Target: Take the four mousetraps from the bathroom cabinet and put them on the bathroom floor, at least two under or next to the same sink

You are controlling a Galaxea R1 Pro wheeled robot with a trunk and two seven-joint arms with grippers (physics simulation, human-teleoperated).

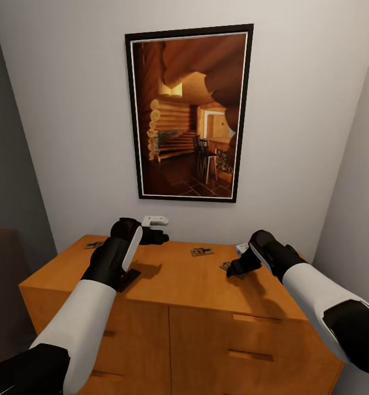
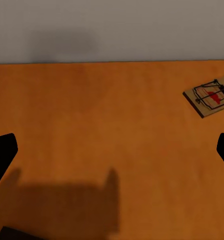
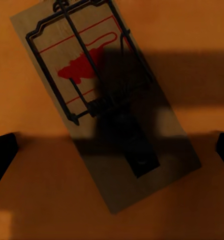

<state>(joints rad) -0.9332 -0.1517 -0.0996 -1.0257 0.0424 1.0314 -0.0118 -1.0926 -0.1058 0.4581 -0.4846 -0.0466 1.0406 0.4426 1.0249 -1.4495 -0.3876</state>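
Note:
The orange-brown cabinet (image 1: 173,285) stands against the wall, with flat mousetraps lying on its top. One mousetrap (image 1: 202,252) lies mid-top near the wall, and another (image 1: 94,244) lies at the far left. A third mousetrap (image 1: 226,266) sits under my right gripper (image 1: 236,267). Seen through the right wrist camera, that mousetrap (image 3: 99,105) lies between the spread fingertips of the open right gripper (image 3: 112,155), untouched. My left gripper (image 1: 154,237) hovers open over bare cabinet top (image 2: 92,130), with a mousetrap (image 2: 209,96) off to one side.
A framed picture of a log cabin (image 1: 189,112) hangs on the white wall above the cabinet. A small white piece is part of my left gripper's wrist. A small pale piece is part of the right gripper's wrist. Walls close in on both sides.

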